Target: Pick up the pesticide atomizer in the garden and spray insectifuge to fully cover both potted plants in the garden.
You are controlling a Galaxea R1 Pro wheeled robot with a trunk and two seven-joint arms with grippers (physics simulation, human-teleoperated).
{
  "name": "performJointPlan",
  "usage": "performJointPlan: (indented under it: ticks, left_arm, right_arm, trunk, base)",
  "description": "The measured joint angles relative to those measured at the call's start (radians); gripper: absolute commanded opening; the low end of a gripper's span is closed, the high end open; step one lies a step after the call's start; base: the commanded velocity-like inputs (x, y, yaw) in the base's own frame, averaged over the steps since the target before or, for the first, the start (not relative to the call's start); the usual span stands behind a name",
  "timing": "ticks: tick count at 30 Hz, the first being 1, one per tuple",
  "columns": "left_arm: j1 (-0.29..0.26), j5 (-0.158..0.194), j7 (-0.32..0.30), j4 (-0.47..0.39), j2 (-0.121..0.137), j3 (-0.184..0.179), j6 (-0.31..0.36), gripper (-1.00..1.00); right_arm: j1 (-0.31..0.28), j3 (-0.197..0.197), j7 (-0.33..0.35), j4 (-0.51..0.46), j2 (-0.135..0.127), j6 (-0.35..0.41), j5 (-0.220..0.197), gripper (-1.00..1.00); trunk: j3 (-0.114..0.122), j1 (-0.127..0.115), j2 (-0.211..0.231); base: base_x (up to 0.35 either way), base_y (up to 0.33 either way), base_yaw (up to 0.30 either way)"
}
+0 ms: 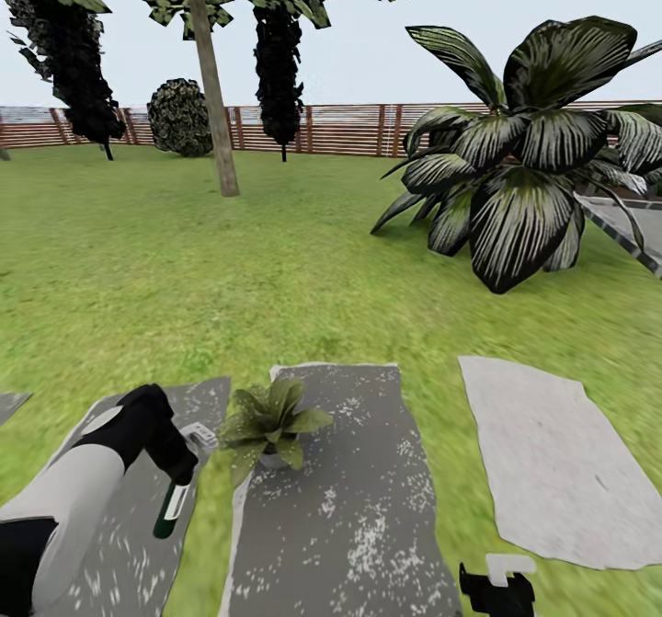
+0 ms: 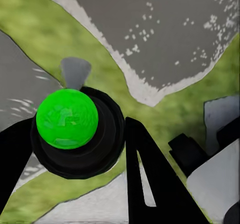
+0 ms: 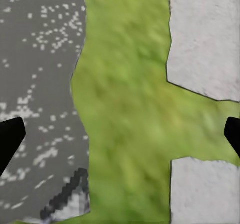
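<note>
Ahead of my left hand [image 1: 184, 459], far across the lawn [image 1: 184, 268], a bare trunk [image 1: 214, 93] rises before the brown slatted fence [image 1: 340, 130], a round bush [image 1: 180, 118] beside it. Beyond my right hand [image 1: 497, 589] spreads a big striped-leaf shrub [image 1: 524, 157]; a pale stepping stone [image 1: 552, 461] lies just ahead of it.

Dark green pesticide atomizer [image 1: 172, 507], green-leaved potted plant [image 1: 272, 422], speckled grey stepping stone [image 1: 349, 507].

Head cam faces fwd/down; wrist cams close, probably sharing its stepping stones [image 1: 340, 507].
</note>
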Motion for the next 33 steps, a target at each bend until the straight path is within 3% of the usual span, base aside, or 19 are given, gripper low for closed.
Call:
performJointPlan:
  ticks: [3,5,12,26,33]
  left_arm:
    - [0.000,-0.043,-0.023,0.000,-0.006,0.002,0.001,-1.00]
    - [0.000,-0.052,-0.031,0.000,-0.007,0.003,0.001,-1.00]
    - [0.000,-0.056,-0.037,0.000,-0.009,0.003,0.001,-1.00]
    - [0.001,-0.056,-0.039,0.000,-0.010,0.003,0.001,-1.00]
    - [0.001,-0.056,-0.039,0.000,-0.009,0.002,0.001,-1.00]
  right_arm:
    - [0.001,-0.001,0.000,0.000,-0.002,0.000,0.000,1.00]
    - [0.001,-0.001,0.000,0.000,-0.002,0.000,0.000,1.00]
    - [0.001,-0.001,-0.003,0.000,-0.001,-0.001,-0.001,1.00]
    - [0.001,-0.001,-0.004,0.000,-0.001,-0.001,-0.001,1.00]
    - [0.001,-0.001,-0.005,0.000,-0.001,-0.001,-0.001,1.00]
  trunk:
    - [0.000,0.000,0.000]
    - [0.000,0.000,0.000]
    - [0.000,0.000,0.000]
    - [0.000,0.000,0.000]
    - [0.000,0.000,0.000]
  base:
    - [0.253,-0.105,0.000]
    - [0.276,-0.148,0.000]
    - [0.245,-0.188,0.064]
    - [0.185,-0.226,0.271]
    - [0.012,-0.257,0.276]
